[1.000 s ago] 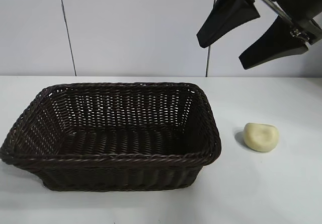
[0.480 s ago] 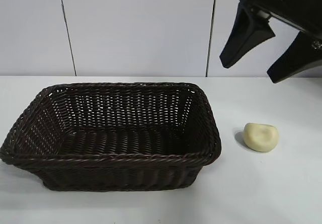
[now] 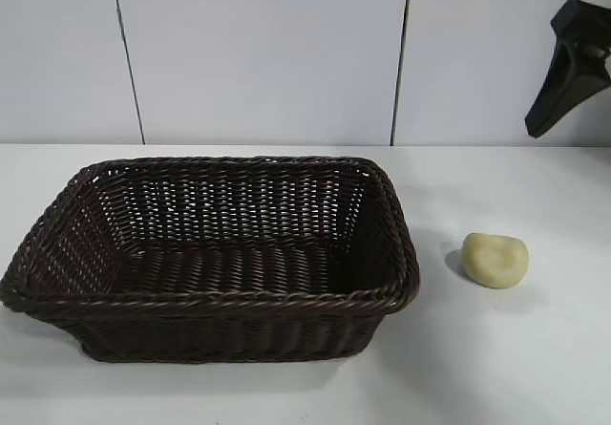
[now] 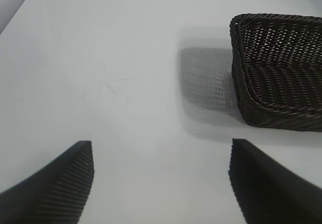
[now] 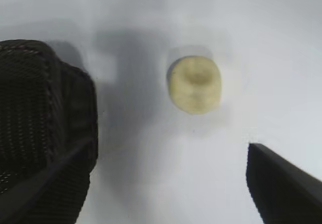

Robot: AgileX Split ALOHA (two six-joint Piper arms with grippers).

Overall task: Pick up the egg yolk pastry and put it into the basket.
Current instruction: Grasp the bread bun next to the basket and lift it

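**One pastry, one basket, right tool now out at the edge**

There is one basket point(image 3: 215, 253) and one egg yolk pastry point(image 3: 495, 259) on the white worktop point(image 3: 535, 368), with two tools in view across the cameras. The basket is a rectangular tub of dark brown woven wicker with sloping sides and a braided rim. The pastry is a small pale cream-yellow lump, smooth and matte, with a shallow dent on top; it sits on the worktop just beside the basket's right end, not touching it.

The right tool point(image 5: 166, 194) hangs above the pastry with its black fingers spread and nothing between them. The left tool point(image 4: 161, 183) is spread too, well above bare worktop off to the left of the basket.

Against a second ago, the right tool has swung from above the basket's right end toward the right edge of the exterior view, where only one finger point(image 3: 563, 72) shows. Basket and pastry have not shifted.
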